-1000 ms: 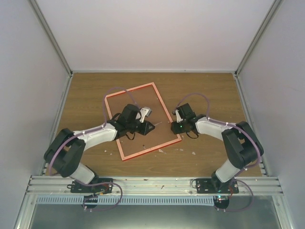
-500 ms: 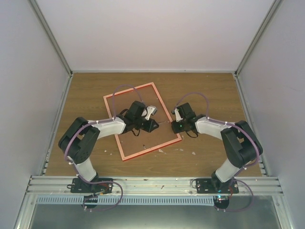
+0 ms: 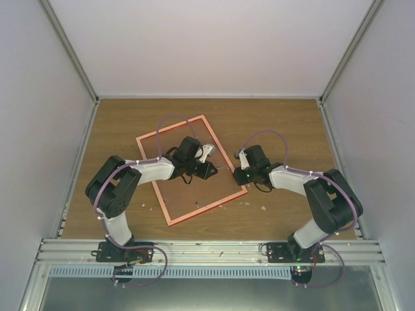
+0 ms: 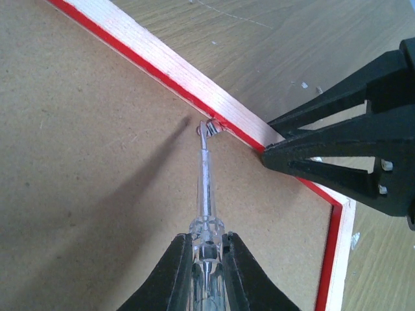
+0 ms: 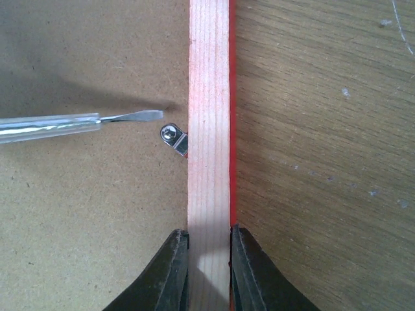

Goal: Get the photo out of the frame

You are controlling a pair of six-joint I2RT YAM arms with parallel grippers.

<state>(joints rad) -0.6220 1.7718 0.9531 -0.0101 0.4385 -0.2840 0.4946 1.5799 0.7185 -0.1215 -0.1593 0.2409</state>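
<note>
The frame lies face down on the wooden table, its brown board back turned up. The photo is hidden beneath that board. My left gripper is shut on a clear-handled screwdriver. The screwdriver's flat tip sits at a small metal tab screwed to the board at the frame's right rail. My right gripper is shut on that same rail, one finger on each side, just in front of the tab. From above, the left gripper and right gripper face each other across this rail.
Small white specks are scattered on the table near the frame's front corner. Grey enclosure walls stand on three sides. An aluminium rail carrying the arm bases runs along the near edge.
My right gripper has closed onto the frame's rail. The left arm has pushed the screwdriver right toward the tab, and the frame has turned slightly on the table.
</note>
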